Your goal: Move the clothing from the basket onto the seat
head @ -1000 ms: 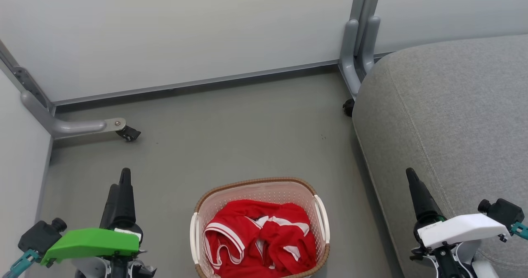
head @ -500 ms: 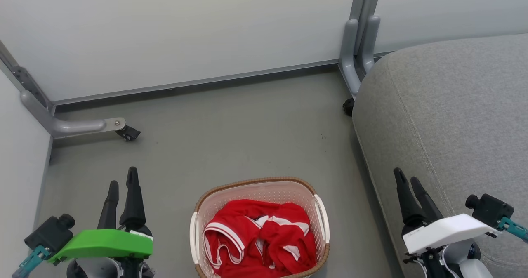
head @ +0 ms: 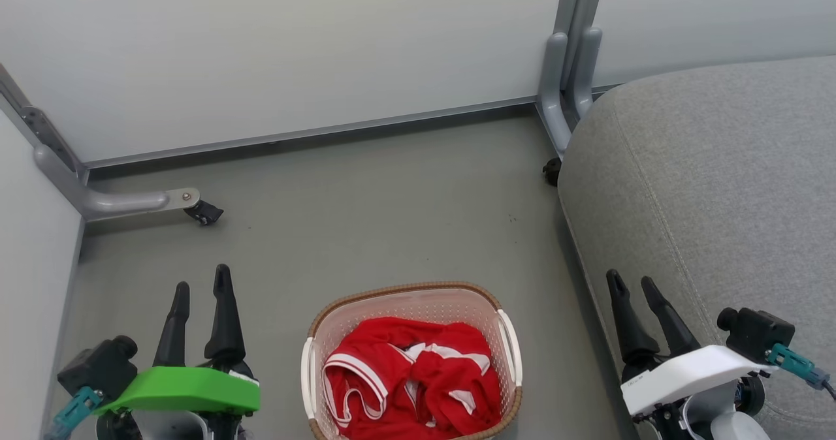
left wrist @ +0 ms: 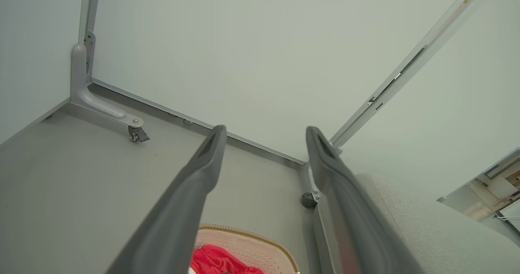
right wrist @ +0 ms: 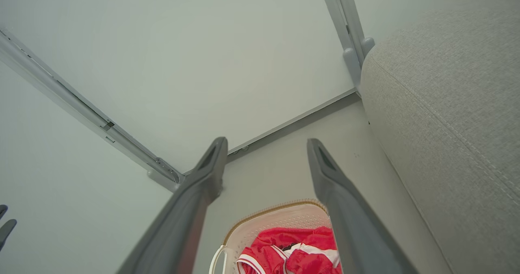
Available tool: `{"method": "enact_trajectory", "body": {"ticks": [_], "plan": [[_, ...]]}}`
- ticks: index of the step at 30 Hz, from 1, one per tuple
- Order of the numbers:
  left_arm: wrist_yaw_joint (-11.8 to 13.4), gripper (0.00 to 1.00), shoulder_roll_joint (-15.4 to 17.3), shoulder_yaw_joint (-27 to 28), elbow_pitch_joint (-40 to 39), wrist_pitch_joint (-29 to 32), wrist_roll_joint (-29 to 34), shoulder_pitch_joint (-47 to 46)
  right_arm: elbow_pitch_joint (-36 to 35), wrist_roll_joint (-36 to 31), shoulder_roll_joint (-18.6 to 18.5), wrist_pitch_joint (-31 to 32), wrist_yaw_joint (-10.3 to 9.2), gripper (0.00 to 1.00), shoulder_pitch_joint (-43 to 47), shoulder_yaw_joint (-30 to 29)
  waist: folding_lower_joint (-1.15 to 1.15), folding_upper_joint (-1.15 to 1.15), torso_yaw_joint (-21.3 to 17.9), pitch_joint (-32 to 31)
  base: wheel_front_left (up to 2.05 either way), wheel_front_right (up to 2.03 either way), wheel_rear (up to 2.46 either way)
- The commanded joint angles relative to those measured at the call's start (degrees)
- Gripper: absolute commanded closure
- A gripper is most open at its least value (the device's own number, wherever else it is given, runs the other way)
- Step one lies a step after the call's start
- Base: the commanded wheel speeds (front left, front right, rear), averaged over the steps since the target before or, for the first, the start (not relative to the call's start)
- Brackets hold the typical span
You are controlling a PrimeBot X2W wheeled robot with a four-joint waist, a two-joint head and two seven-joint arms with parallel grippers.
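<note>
Crumpled red clothing [head: 411, 381] with white trim fills the cream basket [head: 408, 299], which stands on the grey floor at the bottom centre of the head view. The red clothing [right wrist: 298, 249] and basket [right wrist: 276, 215] also appear low in the right wrist view, and the basket [left wrist: 248, 247] in the left wrist view. The grey seat [head: 712, 192] rises just right of the basket. My left gripper [head: 201, 284] is open, left of the basket, holding nothing. My right gripper [head: 632, 285] is open too, over the seat's front edge, right of the basket.
Pale partition panels wall in the floor behind and at left. A grey panel foot with a black caster [head: 204, 213] sticks out at the left. Another grey foot [head: 567, 81] and a caster [head: 552, 169] stand by the seat's far corner. Bare floor [head: 392, 211] lies beyond the basket.
Both grippers stayed open. The left one shifted right toward the basket; the right one shifted left toward it. The basket and clothing stayed put.
</note>
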Motion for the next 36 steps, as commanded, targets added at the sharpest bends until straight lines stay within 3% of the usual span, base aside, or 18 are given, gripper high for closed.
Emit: {"method": "enact_trajectory", "body": {"ticks": [1,36], "plan": [[0.36,0.0,0.43,-0.26,-0.94,-0.64,2.28,0.32,-0.93,-2.05,-0.39,-0.63,0.02,0.0,0.23,0.3,0.0,0.0,0.04,-0.04,0.0,0.0,0.0],[0.54,0.0,0.53,-3.49,-0.51,-5.44,22.94,3.42,-3.67,-21.28,-0.52,-5.47,0.01,0.0,2.31,2.31,0.0,0.0,0.31,-0.59,0.0,0.0,0.0]]}}
